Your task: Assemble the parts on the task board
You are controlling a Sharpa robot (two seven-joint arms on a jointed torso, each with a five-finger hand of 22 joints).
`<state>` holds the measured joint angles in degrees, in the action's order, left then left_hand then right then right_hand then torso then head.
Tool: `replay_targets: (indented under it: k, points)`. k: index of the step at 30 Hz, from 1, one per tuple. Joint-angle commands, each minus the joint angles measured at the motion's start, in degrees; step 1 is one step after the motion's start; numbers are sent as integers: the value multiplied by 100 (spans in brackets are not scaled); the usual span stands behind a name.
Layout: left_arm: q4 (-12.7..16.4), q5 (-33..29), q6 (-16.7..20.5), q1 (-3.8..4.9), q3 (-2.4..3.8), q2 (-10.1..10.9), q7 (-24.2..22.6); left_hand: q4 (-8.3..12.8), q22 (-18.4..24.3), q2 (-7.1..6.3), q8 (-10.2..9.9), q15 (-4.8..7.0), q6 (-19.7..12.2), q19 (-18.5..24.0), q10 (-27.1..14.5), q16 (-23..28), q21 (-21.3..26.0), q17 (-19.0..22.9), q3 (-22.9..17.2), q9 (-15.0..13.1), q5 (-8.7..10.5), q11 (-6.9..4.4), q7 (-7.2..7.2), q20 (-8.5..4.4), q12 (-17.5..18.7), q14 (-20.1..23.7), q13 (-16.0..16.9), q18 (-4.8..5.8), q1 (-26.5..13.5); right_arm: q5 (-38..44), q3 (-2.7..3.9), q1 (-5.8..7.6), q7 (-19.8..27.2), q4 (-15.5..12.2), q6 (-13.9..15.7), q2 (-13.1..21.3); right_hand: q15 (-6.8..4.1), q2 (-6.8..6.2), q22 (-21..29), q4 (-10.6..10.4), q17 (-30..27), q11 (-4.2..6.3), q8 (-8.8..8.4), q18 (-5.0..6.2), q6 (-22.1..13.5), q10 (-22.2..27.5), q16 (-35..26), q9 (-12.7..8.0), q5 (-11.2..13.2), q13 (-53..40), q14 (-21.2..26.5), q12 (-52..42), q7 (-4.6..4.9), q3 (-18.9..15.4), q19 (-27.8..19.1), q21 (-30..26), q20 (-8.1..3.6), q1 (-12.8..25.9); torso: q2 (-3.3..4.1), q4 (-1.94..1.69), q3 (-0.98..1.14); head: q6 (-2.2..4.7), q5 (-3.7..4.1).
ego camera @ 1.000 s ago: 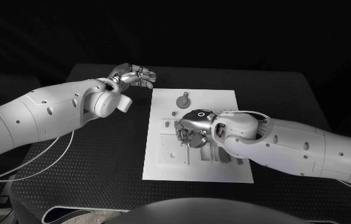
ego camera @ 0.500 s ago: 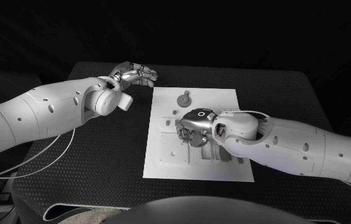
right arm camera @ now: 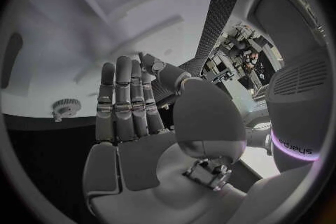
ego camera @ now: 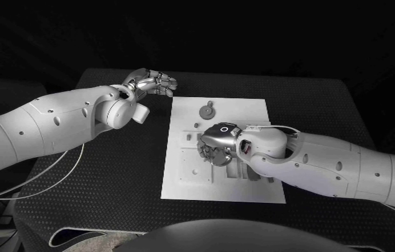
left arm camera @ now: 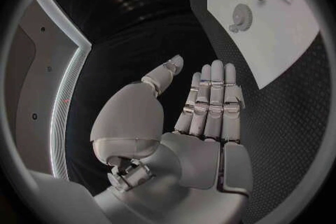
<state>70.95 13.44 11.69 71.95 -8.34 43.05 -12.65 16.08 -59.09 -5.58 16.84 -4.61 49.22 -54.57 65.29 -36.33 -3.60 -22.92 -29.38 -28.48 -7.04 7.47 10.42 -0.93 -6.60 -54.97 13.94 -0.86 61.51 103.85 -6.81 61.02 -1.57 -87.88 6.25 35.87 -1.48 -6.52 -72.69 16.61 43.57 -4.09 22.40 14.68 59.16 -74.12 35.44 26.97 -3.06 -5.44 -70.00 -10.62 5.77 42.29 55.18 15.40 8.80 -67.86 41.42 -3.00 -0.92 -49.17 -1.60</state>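
Right hand [ego camera: 216, 147] hovers over the flat white task board [ego camera: 185, 178], silver fingers straight, holding nothing. Left hand [ego camera: 152, 84] sits off the board above the textured black table [ego camera: 115, 172], open and empty. A round toothed gear [ego camera: 208, 112] lies near the board's far edge.

There is 1 task board [ego camera: 185, 178], 1 round gear [ego camera: 206, 112], 2 hands and 1 table [ego camera: 107, 206].

- The left arm reaches in across the table's far left part; its left hand [ego camera: 151, 84] [left arm camera: 203, 106] holds nothing, fingers straight and side by side.
- The right arm bends inward; its right hand [ego camera: 216, 146] [right arm camera: 133, 106] points downward, fingers extended, empty.
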Motion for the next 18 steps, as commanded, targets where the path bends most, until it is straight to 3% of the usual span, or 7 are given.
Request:
replay_targets:
  k: [1,18]
  points:
    - [15,-33,-87,7,6,-5,-33,-10,8,-29,5,-11,-23,-28,-29,25,-22,-7,21,7,-27,-8,0,0,-19,-28,-5,-55,14,107,-7,-34,52,13,-76,-24,-5,14,-10,6,7,-10,19,32,43,-16,3,4,18,4,-19,22,13,-39,33,5,1,29,2,3,2,-11,-17]
    - [19,-33,-93,7,6,2,-29,-11,14,-28,5,-12,-26,-27,-32,34,-22,-18,22,8,-27,-6,1,1,-20,-27,-6,-54,12,156,-9,-88,33,120,-135,-83,-5,16,-18,5,15,-10,18,32,42,-18,1,6,18,3,-20,27,13,-41,35,5,0,27,2,1,-1,-40,-26]
